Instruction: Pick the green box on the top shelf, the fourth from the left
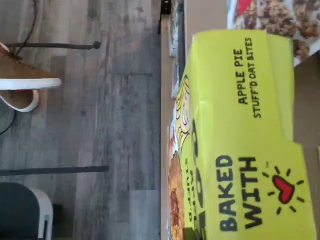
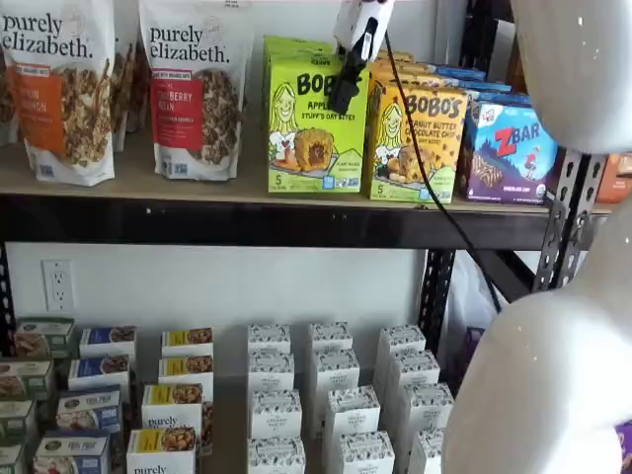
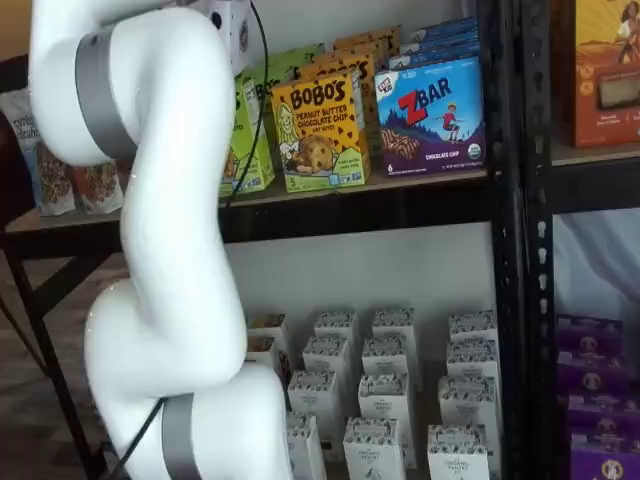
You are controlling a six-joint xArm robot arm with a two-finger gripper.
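The green box (image 2: 308, 126), lime-green with "BOBO'S" and a cartoon girl, stands upright on the top shelf (image 2: 197, 190). It is between a granola bag and a yellow-orange box. In a shelf view my gripper (image 2: 343, 97) hangs from the top edge in front of the box's upper right corner. Only a dark finger shows, side-on, with no visible gap. The wrist view shows the box's top panel (image 1: 240, 140) close up, reading "APPLE PIE STUFF'D OAT BITES". In a shelf view the green box (image 3: 250, 140) is partly hidden behind my arm.
The yellow-orange Bobo's box (image 2: 415, 143) and blue ZBar box (image 2: 513, 148) stand right of the green box. Purely Elizabeth bags (image 2: 193, 89) stand to its left. Several small white boxes (image 2: 326, 395) fill the lower shelf. My white arm (image 3: 160, 250) blocks much of a shelf view. A shoe (image 1: 25, 75) is on the floor.
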